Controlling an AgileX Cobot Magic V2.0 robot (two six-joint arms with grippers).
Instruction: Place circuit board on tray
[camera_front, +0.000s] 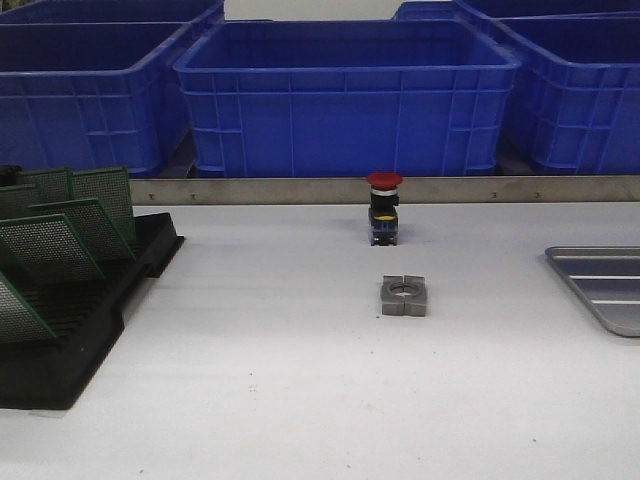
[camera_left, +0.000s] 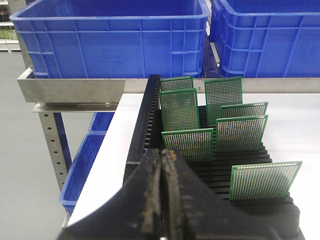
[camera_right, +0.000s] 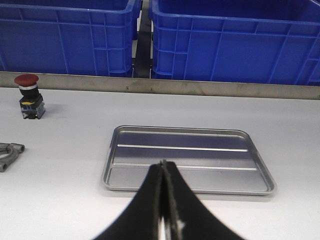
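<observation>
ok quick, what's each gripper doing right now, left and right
Left gripper: closed, holding nothing, in front of the black rack of circuit boards.
Right gripper: closed, holding nothing, in front of the tray.

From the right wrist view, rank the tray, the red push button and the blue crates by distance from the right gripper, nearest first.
1. The tray, directly ahead of the shut right gripper, empty.
2. The red push button, farther back and off to one side, near the metal rail.
3. The blue crates, beyond the rail, at the back.
</observation>
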